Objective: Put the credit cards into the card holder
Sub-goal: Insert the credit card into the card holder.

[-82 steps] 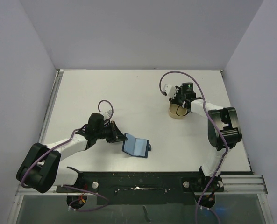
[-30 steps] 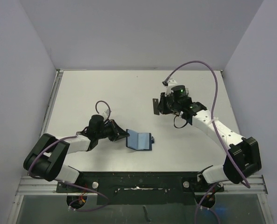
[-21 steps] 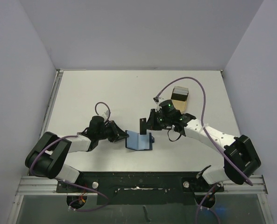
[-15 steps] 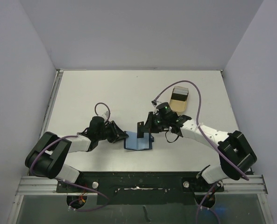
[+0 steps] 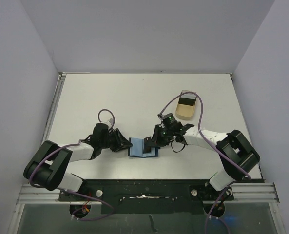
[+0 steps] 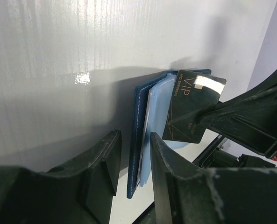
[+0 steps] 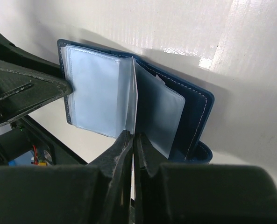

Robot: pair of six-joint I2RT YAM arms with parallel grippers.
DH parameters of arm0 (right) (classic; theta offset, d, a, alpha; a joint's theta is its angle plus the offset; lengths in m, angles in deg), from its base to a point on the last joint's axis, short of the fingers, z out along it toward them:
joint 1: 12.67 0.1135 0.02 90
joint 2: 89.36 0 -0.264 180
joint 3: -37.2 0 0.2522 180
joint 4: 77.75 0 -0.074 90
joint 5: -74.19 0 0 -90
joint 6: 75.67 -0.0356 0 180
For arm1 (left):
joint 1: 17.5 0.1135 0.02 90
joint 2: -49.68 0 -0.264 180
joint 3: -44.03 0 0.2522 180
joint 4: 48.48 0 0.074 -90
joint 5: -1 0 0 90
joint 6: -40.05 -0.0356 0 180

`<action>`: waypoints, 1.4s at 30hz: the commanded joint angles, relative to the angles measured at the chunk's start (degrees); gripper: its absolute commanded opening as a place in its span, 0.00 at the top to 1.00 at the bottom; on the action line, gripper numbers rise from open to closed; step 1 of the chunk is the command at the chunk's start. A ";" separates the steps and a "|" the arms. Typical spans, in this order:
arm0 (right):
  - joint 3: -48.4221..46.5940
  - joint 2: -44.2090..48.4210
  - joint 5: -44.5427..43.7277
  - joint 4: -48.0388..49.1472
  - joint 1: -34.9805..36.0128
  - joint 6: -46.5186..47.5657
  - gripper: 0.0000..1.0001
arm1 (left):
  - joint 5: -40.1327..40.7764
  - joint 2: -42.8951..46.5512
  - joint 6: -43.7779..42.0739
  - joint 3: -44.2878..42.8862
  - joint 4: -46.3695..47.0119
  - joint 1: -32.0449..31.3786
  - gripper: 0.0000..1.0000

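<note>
The right end effector [image 5: 152, 141] pinches a black credit card [image 6: 189, 112] edge-on over the centre fold of the open card holder [image 5: 138, 149], which lies on the worktop [image 5: 110, 97] just beyond its fingertips. The left end effector [image 5: 124, 144], jaws partly apart, straddles the holder's left edge.

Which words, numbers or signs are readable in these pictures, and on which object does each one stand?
"VIP": gold letters on the black card at the open card holder, in the left wrist view.
"NO" and then a row of digits: along the same card's edge, but the digits are too small to read with certainty.
Fine gold print lower on this card: too small to read.
No readable text anywhere else.
</note>
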 commanded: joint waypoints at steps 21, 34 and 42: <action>0.52 -0.38 6.23 3.05 -2.47 0.60 1.00 | 2.50 6.09 -2.66 3.87 -0.66 0.47 1.00; 3.14 -2.40 10.62 9.06 -2.18 -3.63 1.00 | 2.91 4.57 -1.69 4.31 0.72 0.06 1.00; 4.29 -3.49 12.30 12.40 -2.03 -5.66 1.00 | 3.21 4.29 -0.77 4.66 1.02 -0.45 1.00</action>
